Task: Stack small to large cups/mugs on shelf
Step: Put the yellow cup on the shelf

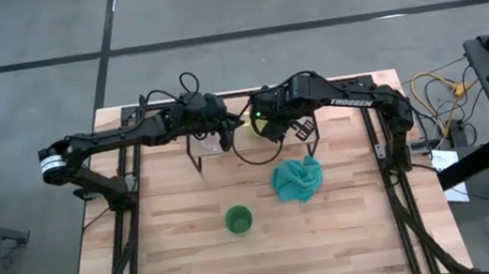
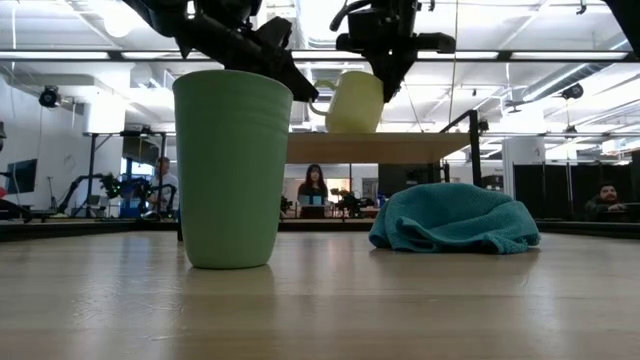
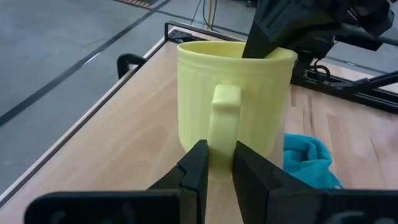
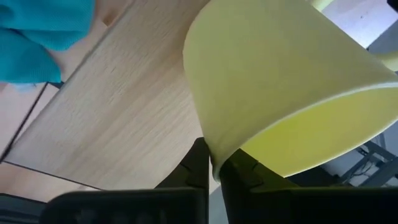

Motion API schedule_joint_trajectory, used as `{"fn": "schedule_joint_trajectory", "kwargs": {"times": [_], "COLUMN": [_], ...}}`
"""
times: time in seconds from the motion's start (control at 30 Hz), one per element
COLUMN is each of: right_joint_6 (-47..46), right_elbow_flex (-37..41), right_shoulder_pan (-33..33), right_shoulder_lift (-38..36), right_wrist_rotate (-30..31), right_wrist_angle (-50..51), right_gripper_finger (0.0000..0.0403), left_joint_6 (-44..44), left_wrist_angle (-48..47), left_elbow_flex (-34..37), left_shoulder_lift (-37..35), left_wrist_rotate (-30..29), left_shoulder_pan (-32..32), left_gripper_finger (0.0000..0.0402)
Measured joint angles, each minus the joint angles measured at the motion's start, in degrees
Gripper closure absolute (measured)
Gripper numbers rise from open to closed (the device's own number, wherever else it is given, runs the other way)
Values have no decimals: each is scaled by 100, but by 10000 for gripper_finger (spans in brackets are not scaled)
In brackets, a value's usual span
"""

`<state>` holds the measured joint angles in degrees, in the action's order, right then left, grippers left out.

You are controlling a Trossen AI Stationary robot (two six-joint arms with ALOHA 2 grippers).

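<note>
The yellow mug point(image 2: 352, 102) is held tilted over the light-wood shelf point(image 2: 410, 147) at the table's far middle. My left gripper point(image 3: 217, 171) reaches in from the table's left and is shut on the mug's handle. My right gripper point(image 4: 214, 168) comes down from above and is shut on the mug's rim. The green cup point(image 1: 238, 219) stands on its base on the tabletop, toward the near side, and looms large in the low view point(image 2: 232, 165). A pale shape under my left arm point(image 1: 211, 145) may be the clear glass cup; I cannot tell. My left gripper pinches the lower part of the mug's handle point(image 3: 222, 134) between its two fingers, coming in about level from the table's left. The mug is tilted, with its base not flat on the shelf plank. My right gripper holds the mug's rim point(image 4: 219, 146), one finger inside the mug and one outside, pointing down from above point(image 2: 385, 70).
A crumpled teal cloth point(image 1: 297, 178) lies on the tabletop just in front of the shelf, to the right of the green cup. The shelf's thin black legs point(image 1: 196, 158) stand under both arms. People sit in the room beyond the table point(image 2: 313, 190).
</note>
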<state>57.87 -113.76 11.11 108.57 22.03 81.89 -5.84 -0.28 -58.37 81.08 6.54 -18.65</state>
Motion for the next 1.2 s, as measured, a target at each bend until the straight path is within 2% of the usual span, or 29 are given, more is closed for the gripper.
{"fn": "schedule_joint_trajectory", "kwargs": {"times": [0.23,0.4,1.2], "right_joint_6": [-577,-624,-851], "right_elbow_flex": [5,-19,-18], "right_shoulder_pan": [17,16,9], "right_shoulder_lift": [-13,-13,-13], "right_wrist_rotate": [-42,-47,226], "right_wrist_angle": [-252,-308,-134], "right_gripper_finger": [354,347,345], "left_joint_6": [-131,-127,37], "left_wrist_angle": [32,20,11], "left_elbow_flex": [7,-24,-275], "left_shoulder_lift": [0,0,-84], "left_wrist_rotate": [201,236,64], "left_shoulder_pan": [18,29,-11], "left_gripper_finger": [331,311,307]}}
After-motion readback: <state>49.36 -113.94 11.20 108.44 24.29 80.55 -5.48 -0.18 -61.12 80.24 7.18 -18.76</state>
